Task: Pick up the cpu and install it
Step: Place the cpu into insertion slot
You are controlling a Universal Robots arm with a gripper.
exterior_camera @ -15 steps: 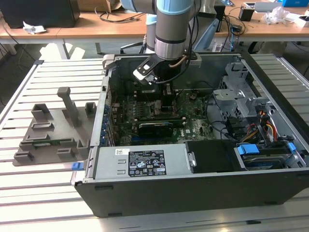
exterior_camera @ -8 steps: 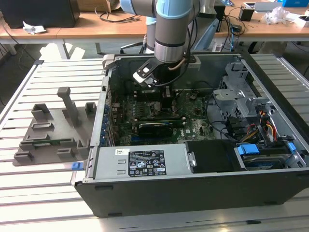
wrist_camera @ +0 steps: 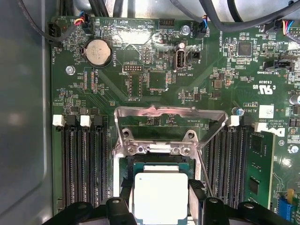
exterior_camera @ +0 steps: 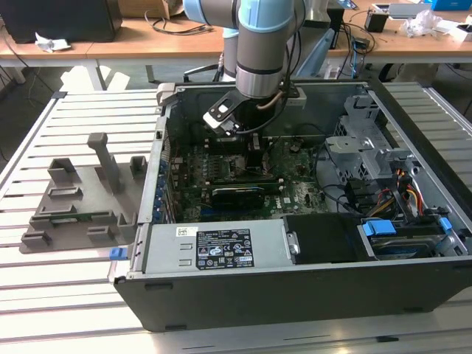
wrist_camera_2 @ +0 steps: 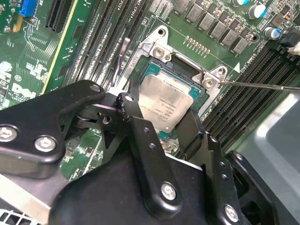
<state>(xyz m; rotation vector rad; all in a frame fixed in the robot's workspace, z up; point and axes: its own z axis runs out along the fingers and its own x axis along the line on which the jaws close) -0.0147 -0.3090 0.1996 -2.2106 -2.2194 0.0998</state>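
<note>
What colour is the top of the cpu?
Shiny silver, with a thin green edge. The cpu shows best in the first wrist view.

Silver cpu (wrist_camera: 161,197) gripped by claw (wrist_camera: 161,208), open metal frame (wrist_camera: 168,111) beside it, green motherboard (wrist_camera: 197,93)

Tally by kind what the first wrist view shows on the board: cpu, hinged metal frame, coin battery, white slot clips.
cpu: 1
hinged metal frame: 1
coin battery: 1
white slot clips: 4
Total: 7
</note>
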